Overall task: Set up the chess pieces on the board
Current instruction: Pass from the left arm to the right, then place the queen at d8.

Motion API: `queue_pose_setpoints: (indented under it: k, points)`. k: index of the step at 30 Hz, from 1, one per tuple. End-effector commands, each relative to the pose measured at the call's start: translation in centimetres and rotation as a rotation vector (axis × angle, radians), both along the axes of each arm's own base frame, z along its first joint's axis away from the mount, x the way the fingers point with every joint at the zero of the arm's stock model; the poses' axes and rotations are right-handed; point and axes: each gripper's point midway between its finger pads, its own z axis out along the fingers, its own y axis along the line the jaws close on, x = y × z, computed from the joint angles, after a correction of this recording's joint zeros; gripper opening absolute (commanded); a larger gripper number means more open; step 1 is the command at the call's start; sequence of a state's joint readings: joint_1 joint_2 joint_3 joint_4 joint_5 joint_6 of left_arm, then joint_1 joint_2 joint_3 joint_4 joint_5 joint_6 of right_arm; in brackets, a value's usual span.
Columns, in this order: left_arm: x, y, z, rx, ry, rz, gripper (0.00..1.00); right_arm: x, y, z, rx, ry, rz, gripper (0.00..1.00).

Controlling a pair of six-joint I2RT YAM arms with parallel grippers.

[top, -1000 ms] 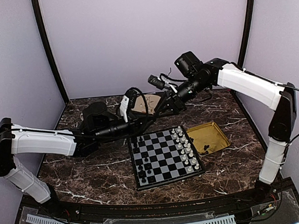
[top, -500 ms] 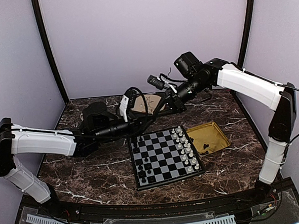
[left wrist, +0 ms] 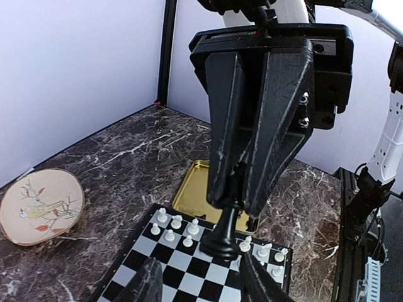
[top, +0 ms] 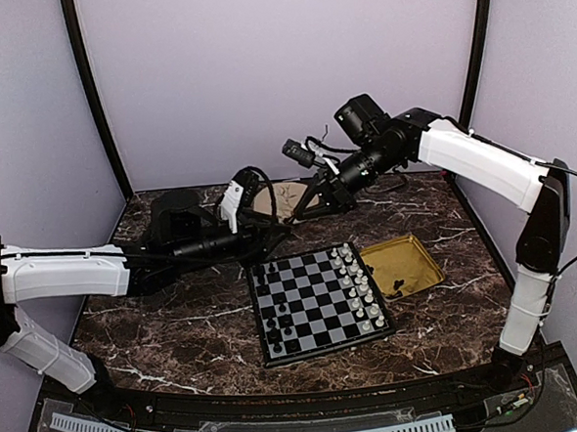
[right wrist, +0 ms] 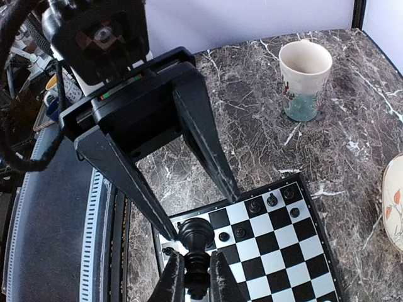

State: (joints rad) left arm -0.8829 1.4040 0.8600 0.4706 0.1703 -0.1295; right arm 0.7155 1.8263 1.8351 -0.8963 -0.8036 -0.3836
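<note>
The top external camera looks down from high behind the near edge of the marble table [top: 178, 326], seeing all of the board [top: 311, 291]. The wrist cameras face each other closely: left sees the right gripper [left wrist: 234, 204], right sees the left gripper [right wrist: 201, 217]. Both share the black chess piece [left wrist: 223, 240] and the board below.

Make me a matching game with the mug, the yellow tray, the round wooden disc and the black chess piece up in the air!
Things:
1. mug
2. yellow tray
3. wooden disc
4. black chess piece

Clues:
A. pinched by the right gripper
B. has a bird painted on it
C. standing upright on the table
D. beside the board, on the side with the white pieces

Pairs: 1-C, 2-D, 3-B, 4-A
</note>
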Motion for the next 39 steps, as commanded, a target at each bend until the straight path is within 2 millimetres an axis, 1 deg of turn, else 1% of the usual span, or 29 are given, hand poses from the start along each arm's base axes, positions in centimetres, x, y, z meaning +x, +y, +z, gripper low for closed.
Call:
queue_pose_setpoints:
  k: [1,4,5,7,9,11,14,16,18,21,23,26,28,30,33,36,39]
  points:
    - [-0.1,2.3,1.3,0.122,-0.075,0.037,0.45,0.4,0.8,1.3,0.024,-0.021,-0.001,0.00]
    - [-0.3,3.4,0.5,0.178,-0.065,0.061,0.45,0.9,1.1,1.2,0.023,-0.018,-0.006,0.00]
    - [-0.4,3.8,0.0,0.201,-0.056,0.066,0.46,1.1,1.2,1.0,0.015,-0.020,-0.013,0.00]
    - [-0.4,4.7,-0.1,0.225,-0.058,0.090,0.46,1.8,1.2,0.1,-0.015,-0.035,-0.039,0.00]
    - [-0.4,5.7,0.4,0.241,-0.073,0.118,0.46,2.6,1.1,-1.0,-0.052,-0.058,-0.065,0.00]
    - [0.0,7.1,1.5,0.247,-0.092,0.167,0.49,3.1,1.0,-2.4,-0.104,-0.089,-0.087,0.00]
    - [1.5,9.8,3.9,0.246,-0.120,0.278,0.56,3.4,1.1,-4.7,-0.189,-0.142,-0.099,0.00]
    - [2.9,11.9,5.2,0.246,-0.129,0.370,0.58,3.2,1.4,-6.2,-0.254,-0.192,-0.098,0.00]
    - [4.2,13.9,5.7,0.244,-0.127,0.442,0.59,2.9,1.7,-7.7,-0.317,-0.232,-0.087,0.00]
    - [5.6,16.4,5.9,0.207,-0.098,0.528,0.58,2.3,2.4,-9.5,-0.378,-0.265,-0.065,0.00]
    - [6.7,18.5,5.6,0.162,-0.057,0.580,0.58,2.2,3.0,-10.5,-0.409,-0.281,-0.055,0.00]
    - [7.4,20.7,4.5,0.105,-0.003,0.606,0.56,2.1,3.9,-11.8,-0.448,-0.293,-0.039,0.00]
    - [7.6,21.8,4.2,0.099,0.008,0.633,0.56,2.3,4.5,-12.5,-0.467,-0.294,-0.033,0.00]
    - [7.5,22.3,4.2,0.111,-0.006,0.649,0.56,2.6,5.0,-13.3,-0.488,-0.293,-0.030,0.00]
    - [7.2,22.5,4.4,0.107,-0.022,0.654,0.56,3.0,5.6,-14.6,-0.519,-0.291,-0.028,0.00]
    - [7.1,22.6,4.5,0.104,-0.028,0.652,0.56,3.7,5.6,-16.2,-0.561,-0.288,-0.037,0.00]
    - [6.9,22.5,4.6,0.105,-0.033,0.648,0.56,3.9,5.6,-17.2,-0.586,-0.283,-0.044,0.00]
